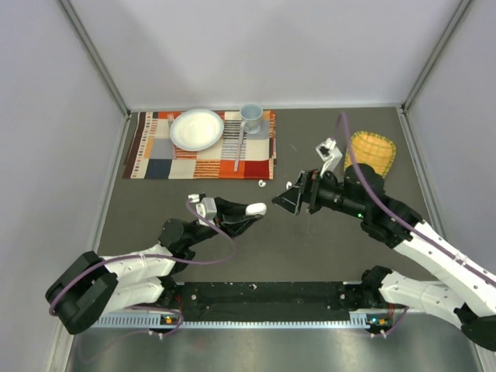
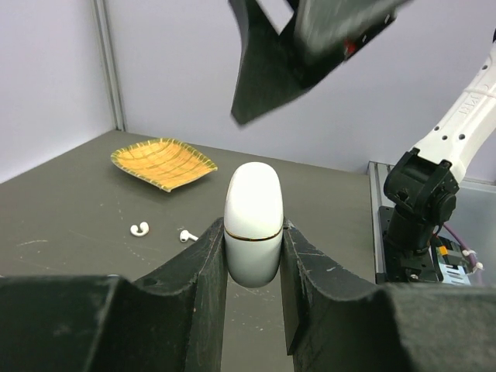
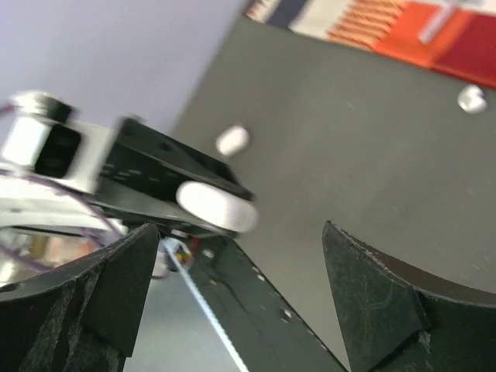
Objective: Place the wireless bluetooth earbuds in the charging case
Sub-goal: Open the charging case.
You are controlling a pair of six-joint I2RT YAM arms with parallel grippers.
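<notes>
My left gripper is shut on the white charging case, holding it off the dark table. In the left wrist view the charging case stands on end between the fingers of the left gripper, its lid seam closed. Two wireless bluetooth earbuds lie on the table beyond it; the left wrist view shows the earbuds loose and apart. My right gripper hovers just right of the case, open and holding nothing. The right gripper frames the blurred case.
A striped placemat at the back left carries a white plate, a cup and a spoon. A yellow woven dish lies at the back right, behind the right arm. Grey walls enclose the table.
</notes>
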